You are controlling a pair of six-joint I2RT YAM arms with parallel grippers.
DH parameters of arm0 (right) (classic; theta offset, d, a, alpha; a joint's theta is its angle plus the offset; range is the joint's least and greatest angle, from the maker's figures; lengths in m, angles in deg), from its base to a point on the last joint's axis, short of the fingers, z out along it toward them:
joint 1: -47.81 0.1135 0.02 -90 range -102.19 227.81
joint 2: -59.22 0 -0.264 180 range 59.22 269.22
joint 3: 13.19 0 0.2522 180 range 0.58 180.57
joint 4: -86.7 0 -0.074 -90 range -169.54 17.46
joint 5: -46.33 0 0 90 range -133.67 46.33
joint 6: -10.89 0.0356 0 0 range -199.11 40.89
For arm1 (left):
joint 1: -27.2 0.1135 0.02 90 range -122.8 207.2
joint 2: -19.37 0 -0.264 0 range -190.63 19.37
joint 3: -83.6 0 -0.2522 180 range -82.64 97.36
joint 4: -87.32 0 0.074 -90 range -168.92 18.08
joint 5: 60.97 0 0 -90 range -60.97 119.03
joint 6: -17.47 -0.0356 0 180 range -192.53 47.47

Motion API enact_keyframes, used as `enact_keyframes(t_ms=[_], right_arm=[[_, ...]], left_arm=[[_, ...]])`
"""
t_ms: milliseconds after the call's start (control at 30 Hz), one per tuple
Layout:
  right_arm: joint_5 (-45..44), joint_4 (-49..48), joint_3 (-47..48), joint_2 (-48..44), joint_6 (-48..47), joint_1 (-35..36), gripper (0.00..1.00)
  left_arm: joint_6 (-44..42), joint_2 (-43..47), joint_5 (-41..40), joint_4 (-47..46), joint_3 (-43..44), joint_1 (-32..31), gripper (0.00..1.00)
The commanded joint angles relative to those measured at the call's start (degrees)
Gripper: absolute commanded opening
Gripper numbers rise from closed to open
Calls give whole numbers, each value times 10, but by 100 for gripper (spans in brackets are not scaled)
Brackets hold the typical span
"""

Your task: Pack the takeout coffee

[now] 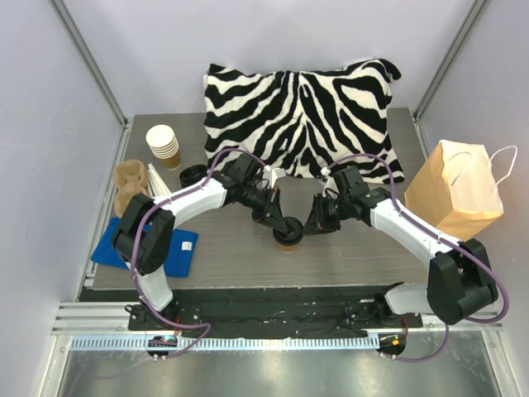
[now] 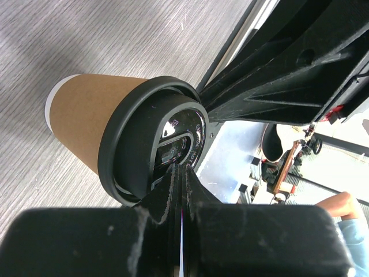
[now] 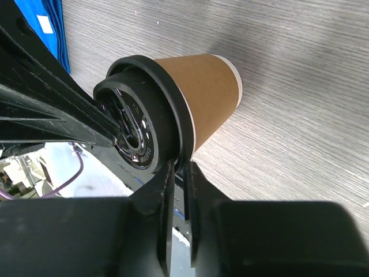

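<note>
The takeout coffee (image 1: 287, 240), a brown paper cup with a black lid, stands on the table's near middle between both grippers. In the left wrist view the cup (image 2: 86, 121) and its lid (image 2: 130, 161) lie left of the middle. My left gripper (image 2: 180, 168) is shut, and its tips rest on the top of the lid. In the right wrist view my right gripper (image 3: 180, 164) is shut on the lid's rim (image 3: 173, 115), just above the cup wall (image 3: 202, 81). In the top view the left gripper (image 1: 275, 222) and the right gripper (image 1: 311, 227) meet at the cup.
A brown paper bag (image 1: 457, 188) stands at the right. A zebra pillow (image 1: 306, 116) lies at the back. At the left are a stack of lidless cups (image 1: 164, 145), black lids (image 1: 192, 175), a cardboard carrier (image 1: 132, 186) and a blue cloth (image 1: 149, 244).
</note>
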Motion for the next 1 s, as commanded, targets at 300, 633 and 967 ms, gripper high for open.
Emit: enact_keyframes(t_ms=[300,633,967], right_arm=[[-66,-4,-45,63,-38,4,1],[-112,3,-27,131,-49,4,1],[-51,-4,5,106,-52,7,2]], left_arm=[[-34,-47,-122,31,-5,3,0],[-38,-55,-129,42,-1,9,0],[-37,-44,-98,27,-3,16,0]])
